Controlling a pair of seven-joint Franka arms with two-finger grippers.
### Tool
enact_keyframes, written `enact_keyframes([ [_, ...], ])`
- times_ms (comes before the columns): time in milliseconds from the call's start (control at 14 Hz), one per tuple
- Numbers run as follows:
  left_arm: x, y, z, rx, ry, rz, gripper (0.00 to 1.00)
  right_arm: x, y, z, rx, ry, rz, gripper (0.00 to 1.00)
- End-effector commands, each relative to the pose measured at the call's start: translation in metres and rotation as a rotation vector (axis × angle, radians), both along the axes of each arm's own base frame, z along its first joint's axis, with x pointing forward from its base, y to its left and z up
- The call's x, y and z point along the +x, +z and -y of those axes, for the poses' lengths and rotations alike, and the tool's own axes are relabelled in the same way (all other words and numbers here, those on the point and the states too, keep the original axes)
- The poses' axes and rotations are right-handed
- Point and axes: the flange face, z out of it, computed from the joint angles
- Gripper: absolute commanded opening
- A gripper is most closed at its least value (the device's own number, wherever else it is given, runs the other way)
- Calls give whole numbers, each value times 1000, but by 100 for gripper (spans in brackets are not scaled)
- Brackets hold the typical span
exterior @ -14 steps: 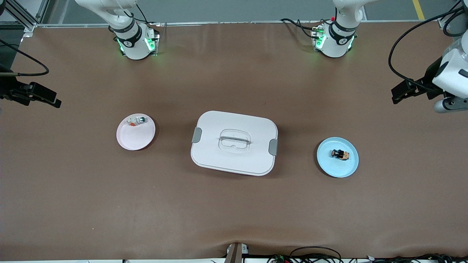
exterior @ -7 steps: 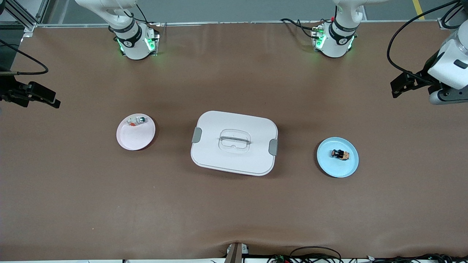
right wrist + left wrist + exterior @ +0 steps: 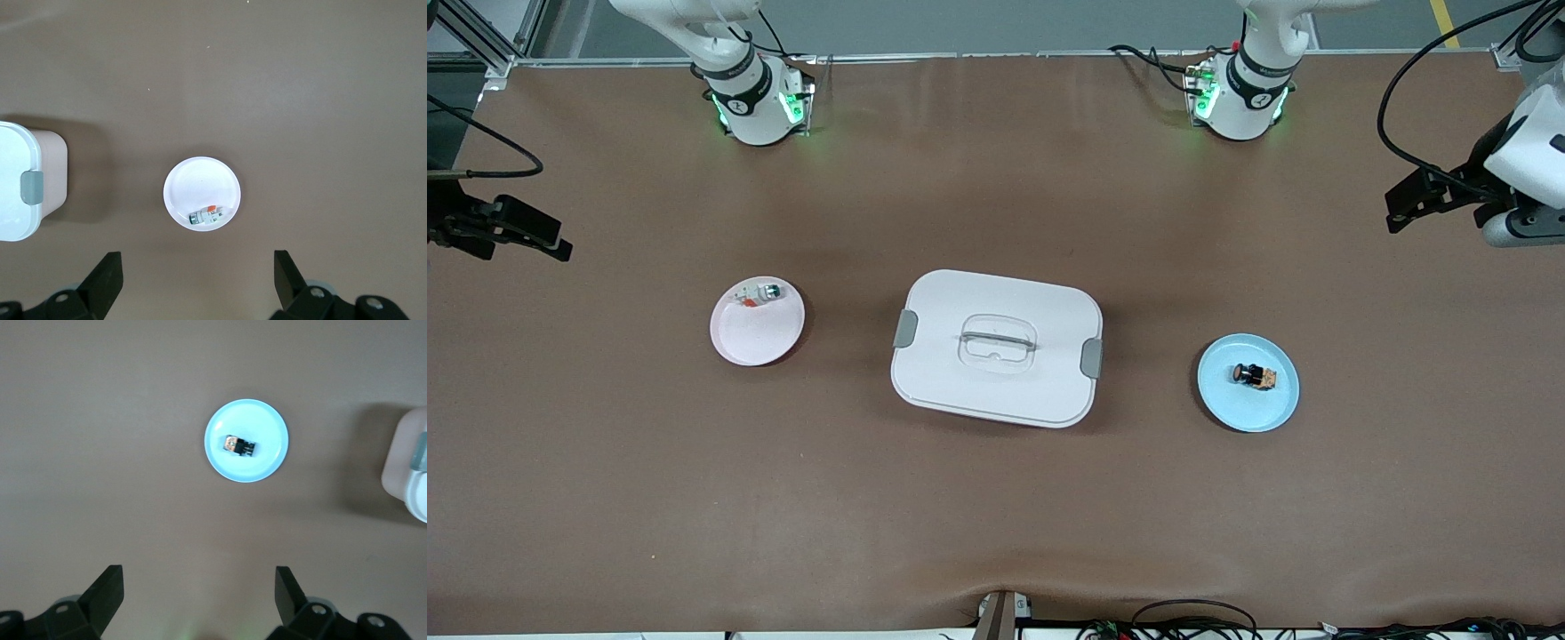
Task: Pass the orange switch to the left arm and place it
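Orange switch (image 3: 1255, 376) lies on the blue plate (image 3: 1248, 414), toward the left arm's end of the surface (image 3: 996, 516); orange body, black knob end. Nothing grips it.

Pink plate (image 3: 754, 338) toward the right arm's end carries a second small switch (image 3: 758, 294), white with green and orange parts, against the rim farther from the front camera. White lidded box (image 3: 996, 347) sits between the two plates, latches shut.

Left pincer (image 3: 199, 593) is up high at its own end of the surface, fingers wide, holding nothing. Right pincer (image 3: 198, 278) likewise high at its end, fingers wide, nothing between them.

Judgement: the orange switch already lies at the left arm's end on a plate, which fits a completed transfer and placement. If the piece on the pink plate is the one meant, the handover remains.
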Motion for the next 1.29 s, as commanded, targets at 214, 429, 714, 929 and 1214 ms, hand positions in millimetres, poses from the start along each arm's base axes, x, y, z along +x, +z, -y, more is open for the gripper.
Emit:
enact_keyframes([
  [214,-16,0,3,-59,-47,-6,100,-7,4,2,-32,50,22,100],
  [429,-22,1,4,-58,-51,-2,100,-7,4,1,-32,41,22,100],
  [714,-40,-5,6,-51,-57,19,100,-7,6,4,-37,34,32,100],
  [929,-41,0,7,-51,-60,21,100,-6,7,2,-47,-20,38,100],
  [1214,-36,11,1,-54,-48,44,100,-5,7,6,-47,-44,47,100],
])
